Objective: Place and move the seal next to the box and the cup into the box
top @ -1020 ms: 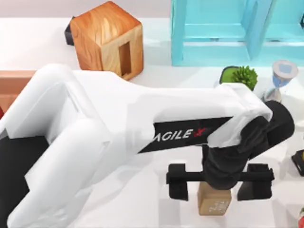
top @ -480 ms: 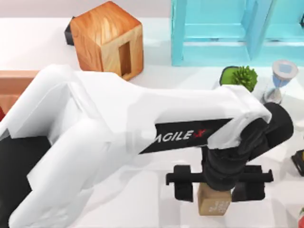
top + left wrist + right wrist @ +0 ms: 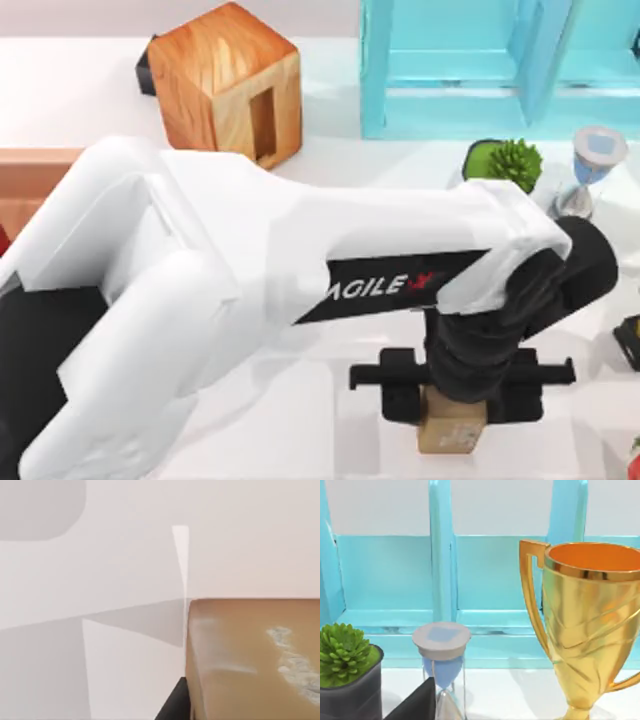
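The left arm stretches rightward across the tabletop (image 3: 330,430), its end effector (image 3: 455,400) pointing down with both fingers clamped against the seal (image 3: 452,428) near the front edge, right of centre

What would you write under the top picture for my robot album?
Left gripper closed around the seal, near a potted plant and hourglass.

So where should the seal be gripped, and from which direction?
Grip the seal from above, across its two flat vertical sides. It is a small blocky cube standing on the table, so its parallel faces suit two fingers. The left gripper already sits over it, one finger on each side.
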Robot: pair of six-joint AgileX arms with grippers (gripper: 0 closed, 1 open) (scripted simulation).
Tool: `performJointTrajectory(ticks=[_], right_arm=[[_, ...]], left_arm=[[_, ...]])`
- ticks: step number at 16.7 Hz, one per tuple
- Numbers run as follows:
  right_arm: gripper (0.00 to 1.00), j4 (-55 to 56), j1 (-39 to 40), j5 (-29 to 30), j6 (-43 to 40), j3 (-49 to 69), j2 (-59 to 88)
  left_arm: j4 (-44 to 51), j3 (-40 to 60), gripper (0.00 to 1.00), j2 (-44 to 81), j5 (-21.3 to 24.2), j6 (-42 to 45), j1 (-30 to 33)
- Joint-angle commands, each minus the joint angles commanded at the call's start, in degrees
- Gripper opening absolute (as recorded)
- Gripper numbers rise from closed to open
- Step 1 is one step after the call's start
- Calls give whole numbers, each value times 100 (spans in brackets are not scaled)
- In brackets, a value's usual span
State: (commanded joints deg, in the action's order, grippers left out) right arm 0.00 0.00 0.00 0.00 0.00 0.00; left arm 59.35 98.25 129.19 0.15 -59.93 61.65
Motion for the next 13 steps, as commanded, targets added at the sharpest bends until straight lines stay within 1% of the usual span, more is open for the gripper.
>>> performJointTrajectory(ticks=[1,10,13], right_arm=[[100,0,0,0,0,0,0],[100,0,0,0,0,0,0],[100,0,0,0,0,0,0]], left_arm=[[0,0,0,0,0,0,0],[12,-6,0,-23,-1,19,-10],[241,-244,0,-430,-13,208,-152]])
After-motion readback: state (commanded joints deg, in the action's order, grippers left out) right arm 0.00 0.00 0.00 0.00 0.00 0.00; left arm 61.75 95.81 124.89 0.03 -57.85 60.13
